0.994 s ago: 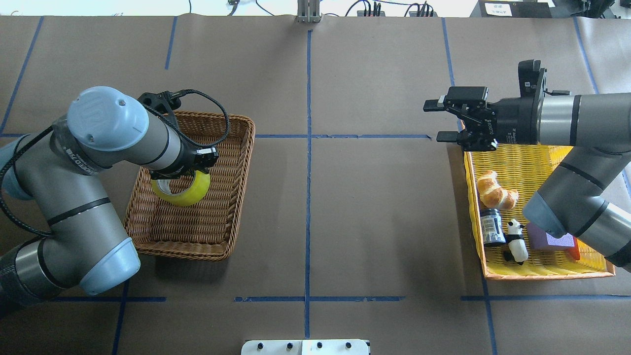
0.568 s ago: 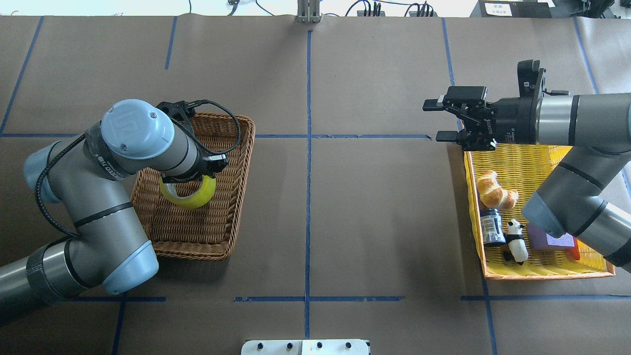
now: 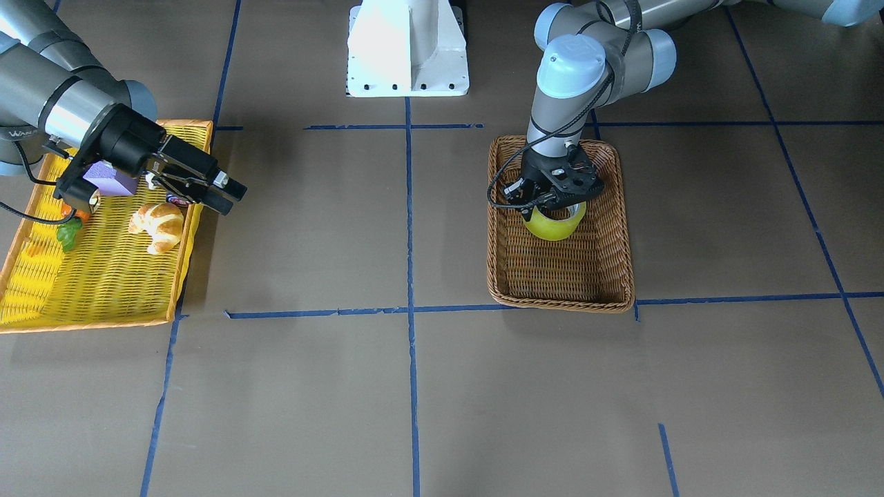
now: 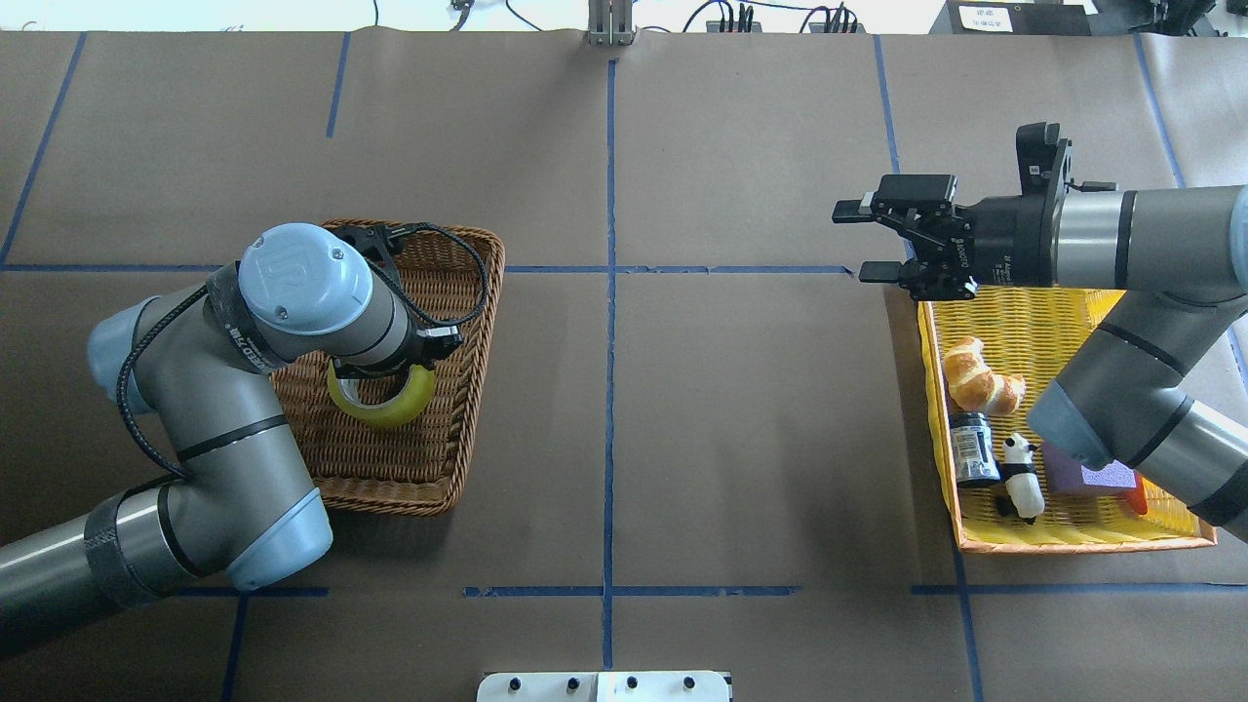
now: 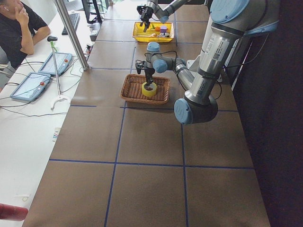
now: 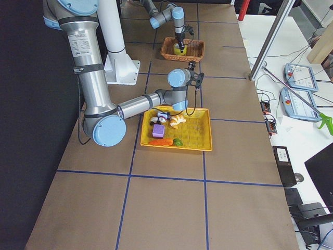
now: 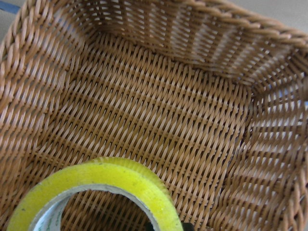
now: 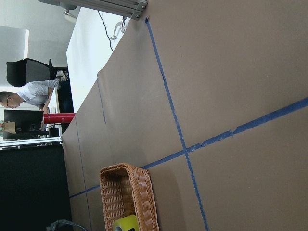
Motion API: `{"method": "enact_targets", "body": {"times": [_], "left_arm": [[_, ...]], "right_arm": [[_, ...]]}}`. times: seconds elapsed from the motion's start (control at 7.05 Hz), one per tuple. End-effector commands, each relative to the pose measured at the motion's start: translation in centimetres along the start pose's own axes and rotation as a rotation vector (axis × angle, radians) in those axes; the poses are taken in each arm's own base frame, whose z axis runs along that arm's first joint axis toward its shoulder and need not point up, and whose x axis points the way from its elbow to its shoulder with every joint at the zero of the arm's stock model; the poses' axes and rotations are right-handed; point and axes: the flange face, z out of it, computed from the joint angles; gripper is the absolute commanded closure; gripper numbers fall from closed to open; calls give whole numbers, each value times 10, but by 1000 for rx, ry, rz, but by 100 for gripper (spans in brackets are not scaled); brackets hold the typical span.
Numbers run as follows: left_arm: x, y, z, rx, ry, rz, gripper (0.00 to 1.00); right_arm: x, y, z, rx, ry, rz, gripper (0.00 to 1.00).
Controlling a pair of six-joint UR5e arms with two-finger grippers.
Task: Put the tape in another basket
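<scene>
Front view: my left claw [image 3: 552, 198] clamped on wall of tape [image 3: 554, 225], roll low inside wicker basket [image 3: 561, 302]; touching weave or not, can't tell. Right claw [image 3: 228, 196] spread wide, empty.

Overhead: best settle roll on weave, then open, lift straight up clear of rim.

Left wrist view: hole faces up toward me, tilted; round roll, no long axis.

Two baskets stand well apart on the table [image 4: 731, 439].
The tape [image 4: 382, 408] is in the wicker basket [image 4: 429, 458] at the robot's left; croissant [image 4: 980, 378], jar [image 4: 973, 448] and panda figure [image 4: 1019, 476] lie in the plastic-weave basket [image 4: 1024, 322] at its right.
</scene>
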Motion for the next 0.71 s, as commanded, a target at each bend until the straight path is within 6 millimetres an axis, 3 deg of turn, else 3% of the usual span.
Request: {"method": "enact_targets", "body": {"times": [0.0, 0.14, 0.28, 0.43, 0.57], "left_arm": [[-1, -1, 11, -3, -4, 28, 60], [-2, -1, 9, -2, -2, 37, 39], [1, -7, -10, 15, 30, 34, 0], [0, -34, -64, 67, 103, 51, 0], [-12, -57, -115, 129, 153, 141, 0]], "right_arm": [[0, 3, 3, -7, -1, -1, 0], [0, 3, 3, -7, 0, 0, 0], [0, 1, 2, -1, 7, 5, 0], [1, -8, 0, 22, 41, 24, 0], [-5, -31, -14, 72, 101, 51, 0]]}}
